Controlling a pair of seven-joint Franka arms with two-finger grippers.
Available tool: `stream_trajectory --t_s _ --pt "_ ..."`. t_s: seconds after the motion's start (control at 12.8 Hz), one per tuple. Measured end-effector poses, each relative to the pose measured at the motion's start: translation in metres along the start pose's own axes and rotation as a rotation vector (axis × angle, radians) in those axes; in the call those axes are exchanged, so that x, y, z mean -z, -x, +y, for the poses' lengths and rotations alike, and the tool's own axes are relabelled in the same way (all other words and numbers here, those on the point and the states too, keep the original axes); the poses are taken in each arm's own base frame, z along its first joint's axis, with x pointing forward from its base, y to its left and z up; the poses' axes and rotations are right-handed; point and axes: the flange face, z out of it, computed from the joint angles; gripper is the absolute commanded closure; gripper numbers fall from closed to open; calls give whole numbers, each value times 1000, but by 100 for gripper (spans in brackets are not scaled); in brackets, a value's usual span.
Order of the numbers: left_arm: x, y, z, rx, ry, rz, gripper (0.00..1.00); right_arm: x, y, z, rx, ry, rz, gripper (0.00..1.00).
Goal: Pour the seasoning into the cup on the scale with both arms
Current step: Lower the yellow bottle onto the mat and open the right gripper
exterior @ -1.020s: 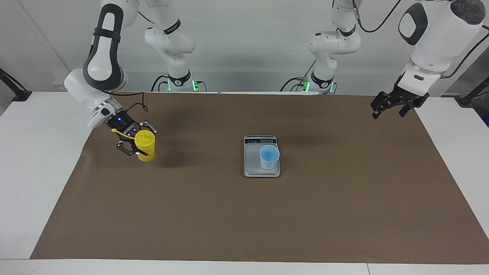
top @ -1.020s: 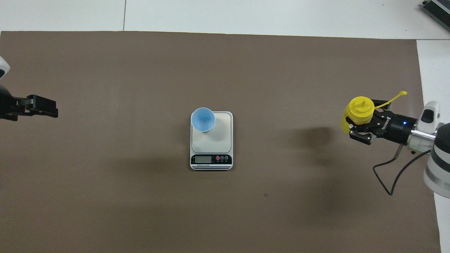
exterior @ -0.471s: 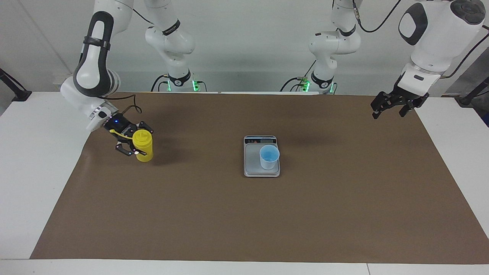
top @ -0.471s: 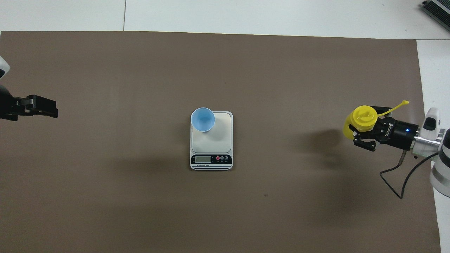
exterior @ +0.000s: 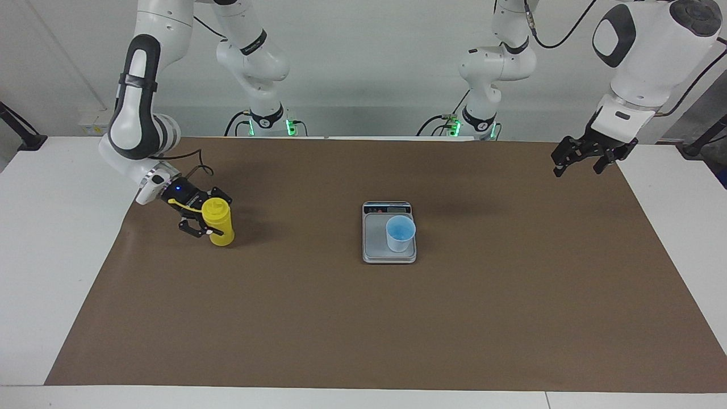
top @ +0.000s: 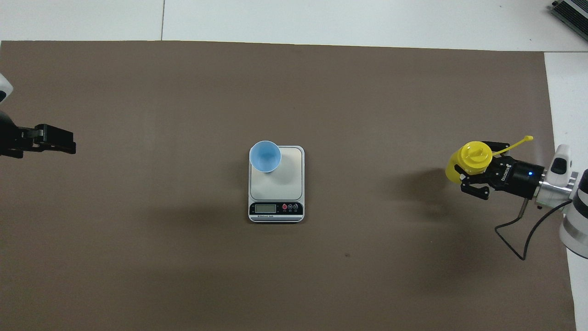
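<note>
The seasoning, a yellow squeeze bottle (exterior: 220,224) (top: 471,156), stands upright at the right arm's end of the brown mat, its tethered tip cap hanging loose. My right gripper (exterior: 211,219) (top: 467,168) is shut on its body from the side. Whether the bottle's base touches the mat I cannot tell. The light-blue cup (exterior: 400,233) (top: 265,156) stands on the silver scale (exterior: 374,243) (top: 285,180) at the mat's middle, on the corner farthest from the robots and toward the left arm. My left gripper (exterior: 585,157) (top: 55,140) hangs open and holds nothing over the left arm's end of the mat.
The brown mat (exterior: 363,318) covers most of the white table (exterior: 51,227). The scale's dark display strip (top: 275,208) faces the robots. A black cable (top: 519,234) loops from the right wrist.
The right gripper has come down toward the mat with the bottle and shifted a little nearer the robots. The left arm, cup and scale have not moved.
</note>
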Motion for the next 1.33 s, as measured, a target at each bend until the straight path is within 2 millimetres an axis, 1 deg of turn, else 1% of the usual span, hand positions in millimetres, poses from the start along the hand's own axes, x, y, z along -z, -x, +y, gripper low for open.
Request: stream_trajectory --t_s 0.08,0.16,0.24,0.31,0.39,1.02,1.18,1.33 --pt "0 0 0 0 0 0 0 -3 7 0 3 -7 14 64" --pt "0 0 0 0 0 0 0 -5 13 0 7 -6 24 57" --pt "0 0 0 0 0 0 0 -6 16 0 8 -5 27 45" --pt "0 0 0 0 0 0 0 -7 16 0 8 -4 28 21" --pt "0 0 0 0 0 0 0 -6 16 1 9 -4 28 0" --pt "0 0 0 0 0 0 0 0 6 5 28 11 33 0" --pt "0 0 0 0 0 0 0 4 4 5 34 16 30 0" --pt "0 0 0 0 0 0 0 12 8 6 48 10 4 0"
